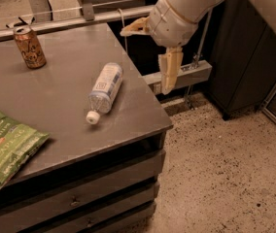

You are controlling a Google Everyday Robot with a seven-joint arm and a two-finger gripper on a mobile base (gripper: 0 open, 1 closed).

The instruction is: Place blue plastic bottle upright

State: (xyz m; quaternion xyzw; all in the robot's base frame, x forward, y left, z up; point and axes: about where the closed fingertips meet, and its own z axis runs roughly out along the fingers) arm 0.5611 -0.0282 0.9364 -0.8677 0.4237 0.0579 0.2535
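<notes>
The blue plastic bottle (104, 92) lies on its side on the grey table (60, 81), near the right edge. It is clear, with a white-and-pale-blue label, and its white cap points toward the front left. My gripper (145, 61) hangs from the white arm beyond the table's right edge, up and to the right of the bottle and not touching it. It is open and empty: one yellowish finger (169, 72) points down and the other (134, 28) points left.
An orange-brown drink can (29, 47) stands at the table's back left. A green chip bag (7, 144) lies at the front left. Drawers sit under the tabletop. A dark cabinet (245, 57) stands right of the speckled floor.
</notes>
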